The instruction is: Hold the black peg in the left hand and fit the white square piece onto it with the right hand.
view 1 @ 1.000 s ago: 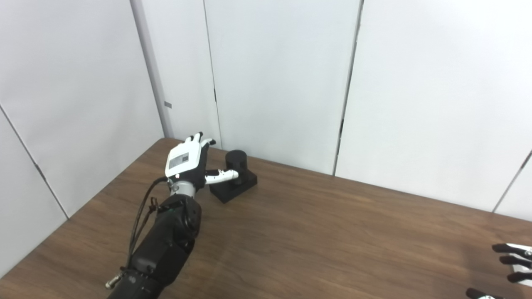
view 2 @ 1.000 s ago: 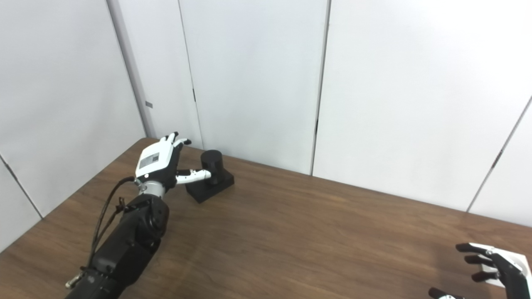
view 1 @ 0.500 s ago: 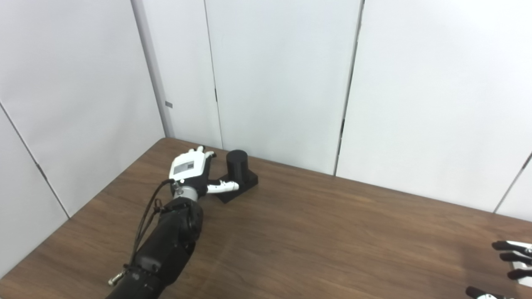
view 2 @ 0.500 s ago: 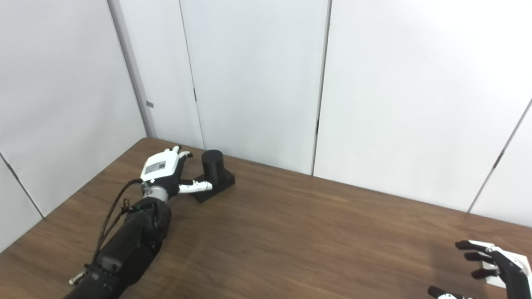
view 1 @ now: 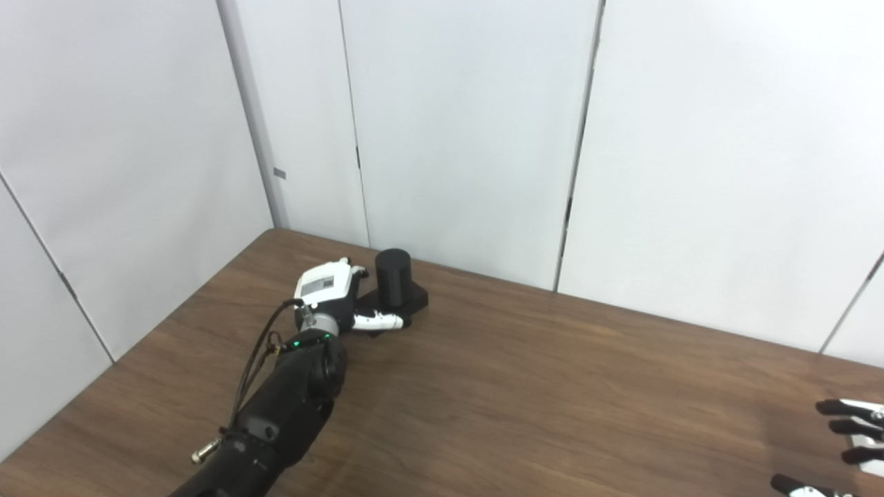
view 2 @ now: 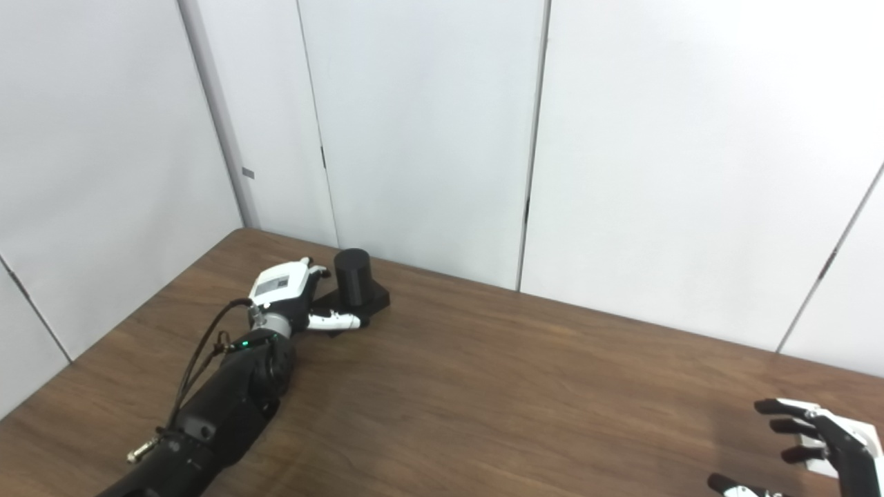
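**Left hand at the peg base, grasp not confirmed; right hand spread over the white piece**

Black peg [view 1: 394, 276]: upright cylinder on a square black base, standing on the table [view 1: 525, 386] at the far-left corner, roughly 10 o'clock from table centre. Long axis vertical. Base flat on the wood.

Left hand [view 1: 326, 295]: low on the table, directly at the peg's 9 o'clock side. Thumb [view 1: 378, 320] lies along the near edge of the base; the other fingers reach behind the hand toward the base's far-left side and are mostly hidden. Cannot tell whether they have closed on the base or only bracket it.

White square piece [view 2: 869, 433]: at the table's near-right corner, about 4 o'clock, mostly cut off by the frame edge and covered by the hand.

Right hand [view 2: 825, 449]: over the piece, fingers [view 2: 780, 426] spread and pointing to 9 o'clock, nothing visibly held. Contact with the piece not resolvable.

Judgement: the peg lies at 3 o'clock from the left palm, so a sideways close on base or cylinder is the move pending. The left hand is by far the nearer; peg and piece are well apart, so each hand must secure its part before the two meet.
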